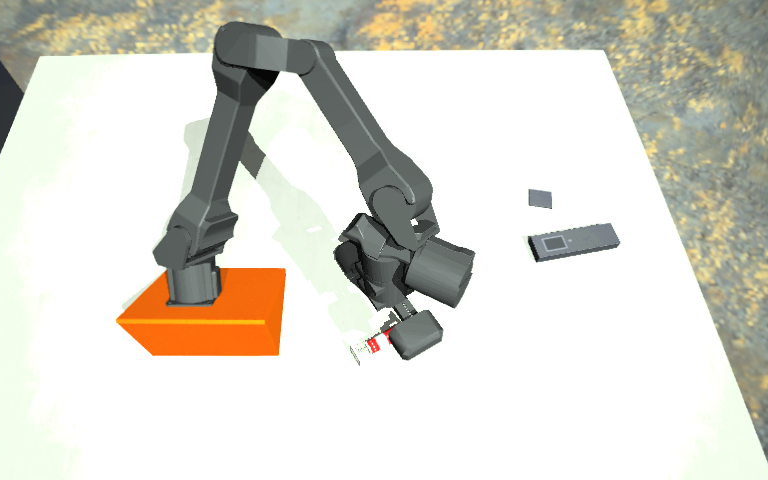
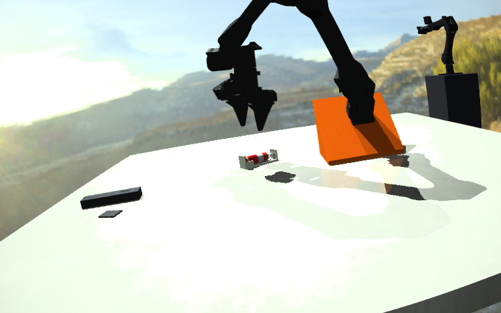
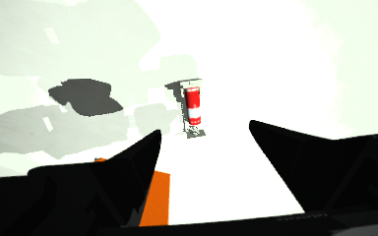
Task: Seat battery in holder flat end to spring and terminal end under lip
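The red battery with a white band [image 1: 373,345] [image 2: 252,158] [image 3: 193,98] lies lengthwise in the pale holder [image 1: 355,355] [image 2: 244,162] [image 3: 197,134]. It looks about in line with the holder in the wrist view. One end is at the coil spring [image 1: 361,346] [image 2: 272,155] [image 3: 193,129]; the other is close to the opposite end wall. Whether that end sits under the lip is too small to tell. My gripper [image 2: 251,127] [image 3: 204,129] is open and empty, above the holder and touching nothing. In the top view, the gripper hides part of the holder and battery.
A dark oblong device [image 1: 590,240] [image 2: 111,197] and a small thin dark plate [image 1: 540,198] [image 2: 110,213] lie well away from the holder. The orange base block [image 1: 198,339] [image 2: 334,134] [image 3: 157,206] carries my arm. Another arm [image 2: 448,44] stands in the background.
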{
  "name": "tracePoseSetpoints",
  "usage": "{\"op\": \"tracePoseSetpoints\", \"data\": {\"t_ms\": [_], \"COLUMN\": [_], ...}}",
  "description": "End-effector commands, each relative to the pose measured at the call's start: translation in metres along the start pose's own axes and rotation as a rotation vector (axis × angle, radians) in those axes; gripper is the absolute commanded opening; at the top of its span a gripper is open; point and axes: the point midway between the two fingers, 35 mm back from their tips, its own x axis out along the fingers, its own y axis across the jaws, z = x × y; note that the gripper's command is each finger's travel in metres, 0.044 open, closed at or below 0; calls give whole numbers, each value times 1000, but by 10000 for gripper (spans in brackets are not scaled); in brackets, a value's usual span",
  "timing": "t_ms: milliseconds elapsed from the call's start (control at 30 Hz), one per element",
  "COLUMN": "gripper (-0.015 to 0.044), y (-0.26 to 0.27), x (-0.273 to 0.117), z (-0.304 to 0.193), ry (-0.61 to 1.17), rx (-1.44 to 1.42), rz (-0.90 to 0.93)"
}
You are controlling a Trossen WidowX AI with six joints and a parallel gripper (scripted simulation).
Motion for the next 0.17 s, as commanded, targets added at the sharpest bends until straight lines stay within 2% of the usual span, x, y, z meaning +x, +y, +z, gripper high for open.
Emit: {"op": "tracePoseSetpoints", "data": {"t_ms": [0, 133], "gripper": [440, 440], "y": [0, 0], "x": [-1, -1], "z": [0, 0], "ry": [5, 5], "rx": [-3, -3], "rz": [-3, -3]}}
